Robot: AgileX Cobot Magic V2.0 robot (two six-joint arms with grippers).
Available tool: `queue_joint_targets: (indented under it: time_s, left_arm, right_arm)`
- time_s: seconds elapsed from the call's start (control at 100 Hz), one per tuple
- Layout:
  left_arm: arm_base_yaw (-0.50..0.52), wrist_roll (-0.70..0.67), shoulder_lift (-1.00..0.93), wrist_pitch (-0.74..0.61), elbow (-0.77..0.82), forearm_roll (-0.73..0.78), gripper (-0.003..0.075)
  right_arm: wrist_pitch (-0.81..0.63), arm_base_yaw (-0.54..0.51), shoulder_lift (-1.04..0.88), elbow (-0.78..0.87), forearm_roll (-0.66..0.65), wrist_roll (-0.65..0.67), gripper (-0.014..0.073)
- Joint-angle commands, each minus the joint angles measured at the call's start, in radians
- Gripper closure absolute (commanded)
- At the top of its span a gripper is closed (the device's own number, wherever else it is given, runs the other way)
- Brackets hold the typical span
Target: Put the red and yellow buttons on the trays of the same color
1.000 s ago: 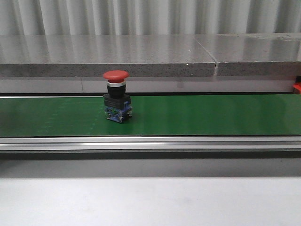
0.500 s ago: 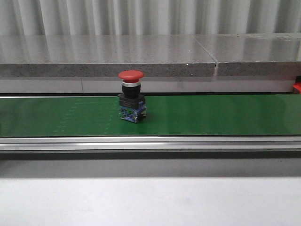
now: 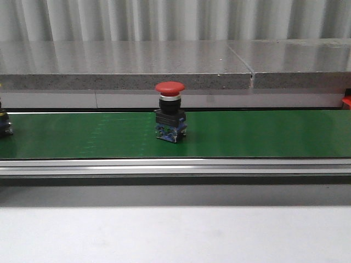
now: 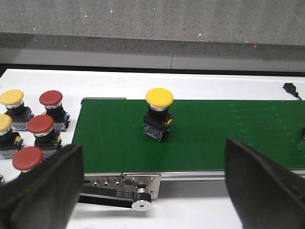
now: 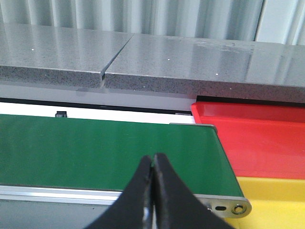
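While the left tool [image 4: 152, 191] gapes, the right tool [image 5: 153, 191] is pressed together, red button [image 3: 170, 111] upright on belt [image 3: 263, 134].

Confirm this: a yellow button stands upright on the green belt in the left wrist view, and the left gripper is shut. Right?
Not quite. The yellow button does stand upright on the green belt, but the left gripper is open: the left wrist view shows its fingers spread wide apart.

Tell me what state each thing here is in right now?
Red button: upright on the green belt.
Yellow button: upright on the belt.
Spare buttons: upright beside the belt's end.
Left gripper: open, empty.
Right gripper: shut, empty.
Red tray: empty.
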Motion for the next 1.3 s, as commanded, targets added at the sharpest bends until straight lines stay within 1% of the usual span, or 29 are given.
queue_joint_targets:
  time_s: [0.0,0.05,0.08,0.1,0.15,0.17,0.22,0.25,0.44,0.51,0.58,0.77,0.9,0.94,1.02,1.2,1.25,1.29]
  left_arm:
    - [-0.007,0.002,-0.055,-0.072,0.014,0.005,0.026]
    - [-0.007,0.002,-0.082,-0.072,0.029,0.005,0.035]
    - [-0.007,0.002,-0.094,-0.072,0.037,0.005,0.042]
    - [-0.007,0.002,-0.102,-0.072,0.04,0.005,0.0449]
    - [-0.007,0.002,-0.113,-0.071,0.05,0.005,0.0566]
    - [-0.007,0.002,-0.115,-0.071,0.053,0.005,0.0595]
    - [-0.007,0.002,-0.115,-0.07,0.055,0.005,0.0706]
    - [-0.007,0.002,-0.115,-0.07,0.057,0.005,0.0741]
    - [-0.007,0.002,-0.115,-0.067,0.057,0.005,0.0741]
    - [-0.007,0.002,-0.115,-0.067,0.057,0.005,0.0741]
    - [-0.007,0.002,-0.115,-0.067,0.057,0.005,0.0741]
    - [-0.007,0.002,-0.115,-0.067,0.057,0.005,0.0741]
    - [-0.007,0.002,-0.115,-0.067,0.057,0.005,0.0741]
    - [-0.007,0.002,-0.115,-0.067,0.057,0.005,0.0741]
    - [-0.007,0.002,-0.115,-0.067,0.057,0.005,0.0741]
    - [-0.007,0.002,-0.115,-0.067,0.057,0.005,0.0741]
    - [-0.007,0.002,-0.115,-0.067,0.057,0.005,0.0741]
    - [-0.007,0.002,-0.115,-0.067,0.057,0.005,0.0741]
  right_arm:
    - [-0.097,0.001,-0.014,-0.014,-0.012,-0.001,0.0662]
    - [-0.107,0.001,-0.014,-0.014,-0.012,-0.001,0.0662]
    - [-0.112,0.001,-0.014,-0.014,-0.012,-0.001,0.0662]
    - [-0.119,0.001,-0.014,-0.014,-0.012,-0.001,0.0662]
    - [-0.137,0.001,-0.014,-0.014,-0.006,-0.001,0.0662]
    - [-0.146,0.001,-0.014,-0.016,-0.006,-0.001,0.0662]
    - [-0.154,0.001,-0.014,-0.024,0.0,-0.001,0.0662]
    - [-0.148,0.001,-0.014,-0.037,0.01,-0.001,0.0662]
    - [-0.078,0.001,0.028,-0.157,0.036,-0.001,0.0662]
    - [-0.014,0.001,0.083,-0.226,0.04,-0.001,0.0662]
    - [0.089,0.001,0.158,-0.308,0.041,-0.001,0.0662]
    - [0.436,0.001,0.405,-0.544,0.049,-0.001,0.0662]
    - [0.594,0.001,0.57,-0.674,0.079,-0.001,0.0662]
    - [0.611,0.001,0.603,-0.697,0.088,-0.001,0.0662]
    - [0.601,0.001,0.67,-0.727,0.109,-0.001,0.0662]
    - [0.569,0.001,0.758,-0.732,0.177,-0.001,0.0657]
    - [0.578,0.001,0.774,-0.732,0.196,-0.001,0.0645]
    - [0.583,0.001,0.778,-0.732,0.206,-0.001,0.0609]
